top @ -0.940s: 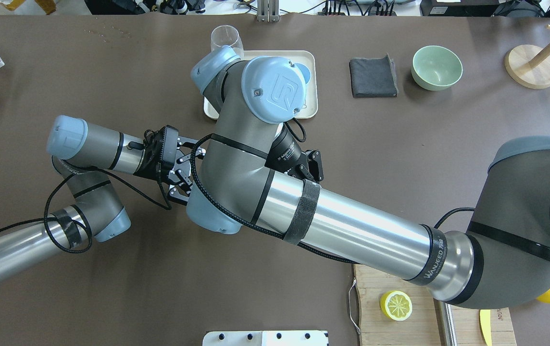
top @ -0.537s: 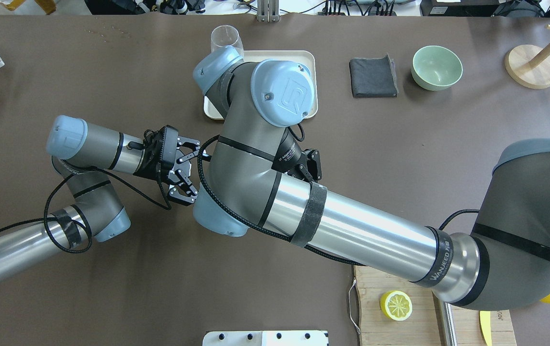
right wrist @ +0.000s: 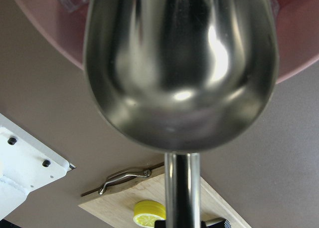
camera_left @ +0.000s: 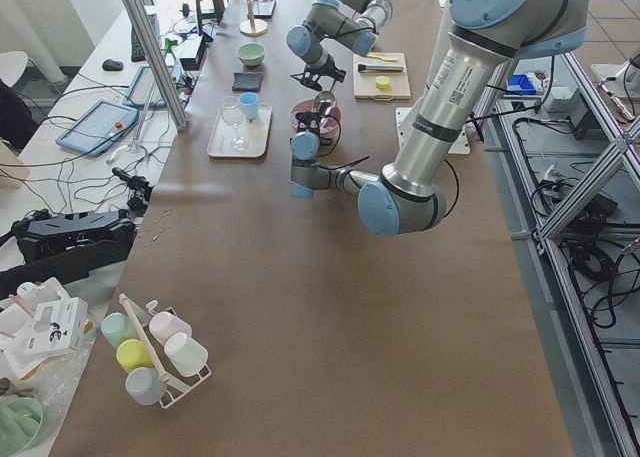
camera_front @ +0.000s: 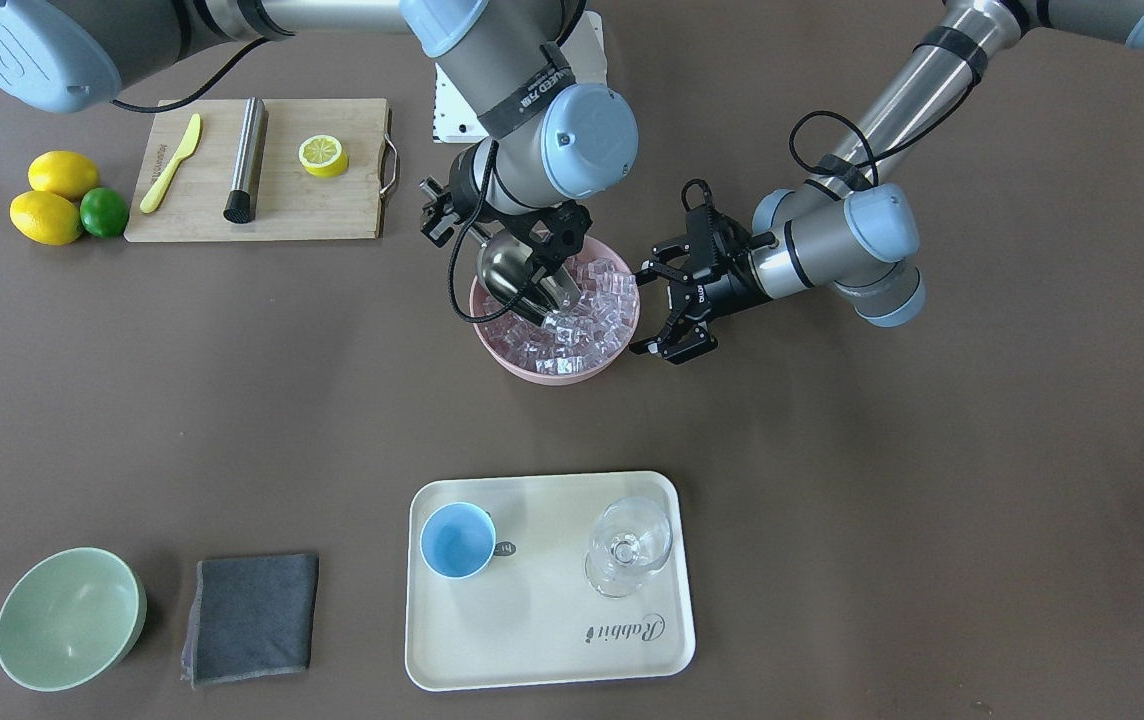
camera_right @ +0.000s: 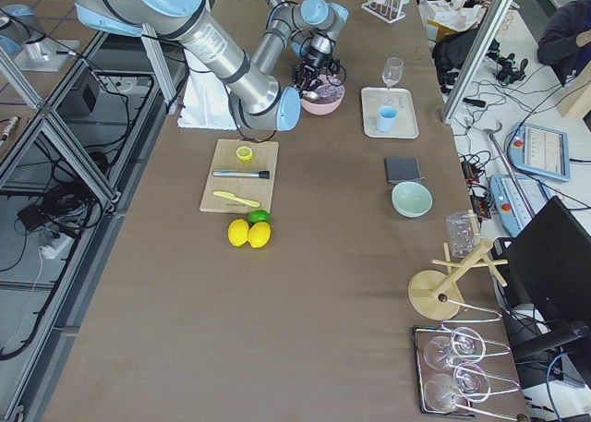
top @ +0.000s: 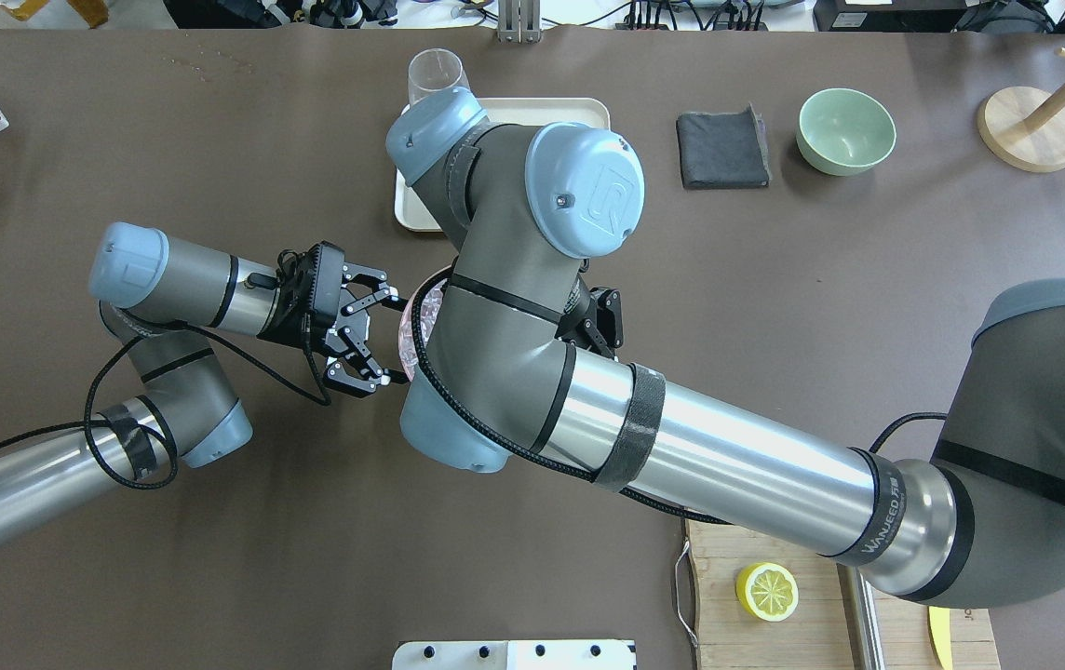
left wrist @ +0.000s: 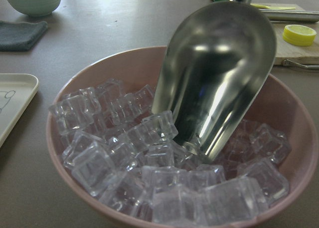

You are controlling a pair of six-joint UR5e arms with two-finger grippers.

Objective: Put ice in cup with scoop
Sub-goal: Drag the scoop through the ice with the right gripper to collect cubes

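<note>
A pink bowl (camera_front: pixel 532 372) holds the ice (camera_front: pixel 587 318), a heap of clear cubes (left wrist: pixel 124 153). The steel scoop (camera_front: pixel 507 272) is tilted down with its lip among the cubes (left wrist: pixel 219 73). My right gripper (right wrist: pixel 182 223) is shut on the scoop's rod handle above the bowl (camera_front: pixel 544 232). My left gripper (camera_front: pixel 650 308) stands open just beside the bowl's rim, with nothing between its fingers (top: pixel 390 339). The light-blue cup (camera_front: pixel 457 540) stands empty on a cream tray (camera_front: pixel 542 640). In the overhead view my right arm hides the cup.
A clear stemmed glass (camera_front: pixel 629 545) shares the tray. A wooden board (camera_front: pixel 352 215) carries a lemon half (camera_front: pixel 322 154), a yellow knife and a steel cylinder (camera_front: pixel 246 158). Two lemons and a lime (camera_front: pixel 104 212) lie beside it. A green bowl (camera_front: pixel 69 618) and grey cloth (camera_front: pixel 252 617) lie near.
My right arm's wrist has swung to the right in the overhead view, and part of the pink bowl now shows beside it. The left arm has stayed put.
</note>
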